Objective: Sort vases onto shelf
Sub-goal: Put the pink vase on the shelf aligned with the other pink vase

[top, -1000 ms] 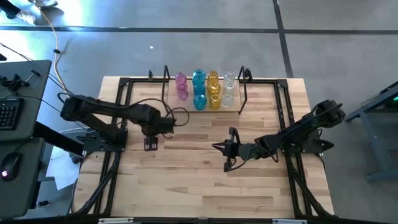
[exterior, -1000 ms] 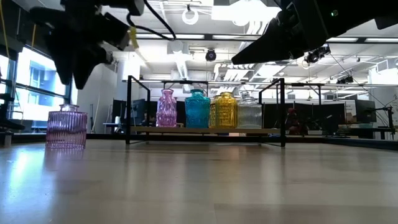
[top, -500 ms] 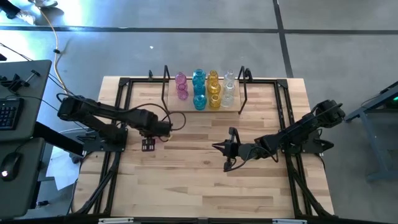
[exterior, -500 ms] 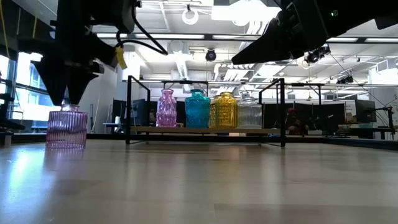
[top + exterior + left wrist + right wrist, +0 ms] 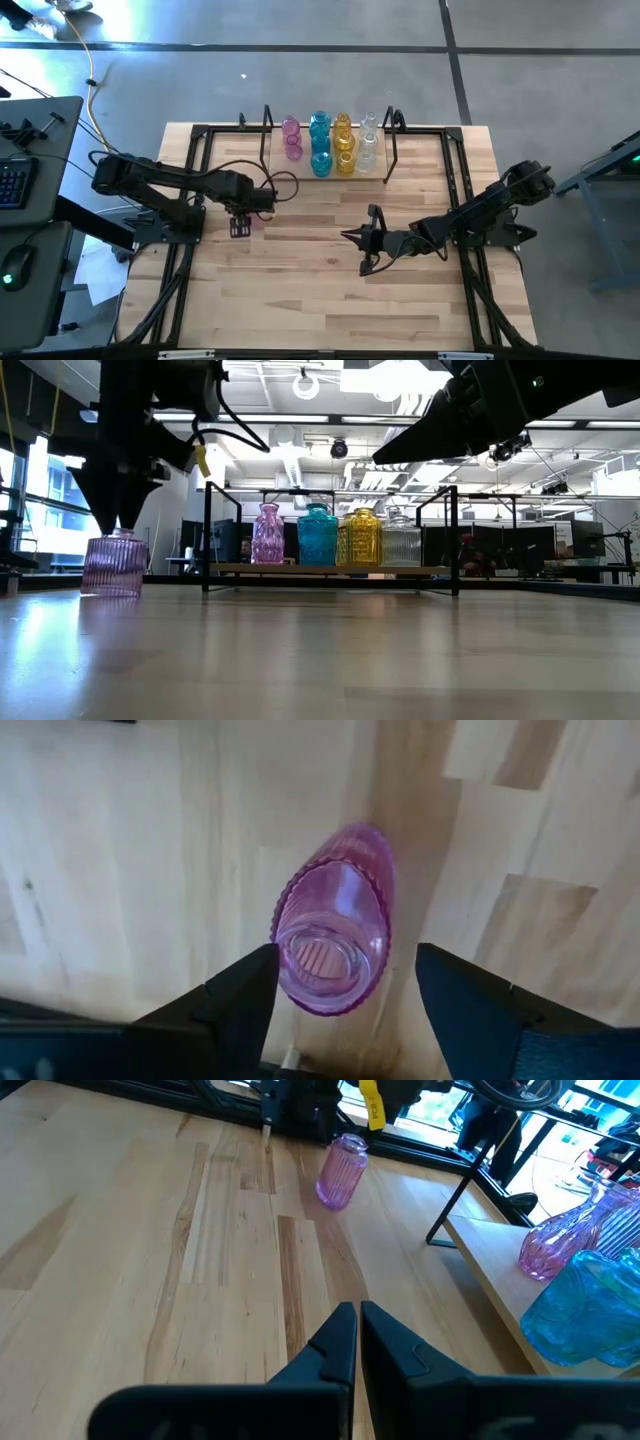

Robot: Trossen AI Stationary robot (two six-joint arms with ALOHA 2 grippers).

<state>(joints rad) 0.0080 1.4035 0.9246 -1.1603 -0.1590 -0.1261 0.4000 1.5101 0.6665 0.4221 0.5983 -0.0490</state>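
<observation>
A pink ribbed vase [image 5: 243, 226] [image 5: 115, 565] [image 5: 342, 1172] stands tilted on the table's left part, base on the wood. My left gripper [image 5: 240, 224] [image 5: 345, 1010] is above it, open, one finger on either side of the vase's neck. The shelf [image 5: 392, 150] [image 5: 330, 570] stands at the far edge and holds pink [image 5: 268, 535], teal [image 5: 317, 537], yellow [image 5: 360, 538] and clear [image 5: 401, 541] vases. My right gripper [image 5: 347, 237] [image 5: 358, 1330] hovers shut over the table's middle, touching nothing. My left gripper comes at the pink vase from above, pointing down, and straddles its neck. One finger [image 5: 245, 995] lies against the vase's shoulder [image 5: 283, 925] beside the mouth; the other finger [image 5: 450, 995] stands a little apart. The vase leans, with its base on the table.
A black rail frame [image 5: 195, 180] edges the table on the left, right and far sides. The wood between the two grippers and toward the near edge [image 5: 320, 300] is bare. A desk with a keyboard [image 5: 15, 180] stands off the table's left side.
My left gripper has come down over the pink vase, so that its fingers now stand around the neck. The vase has tipped slightly and shifted a little along the table. The right arm has kept still.
</observation>
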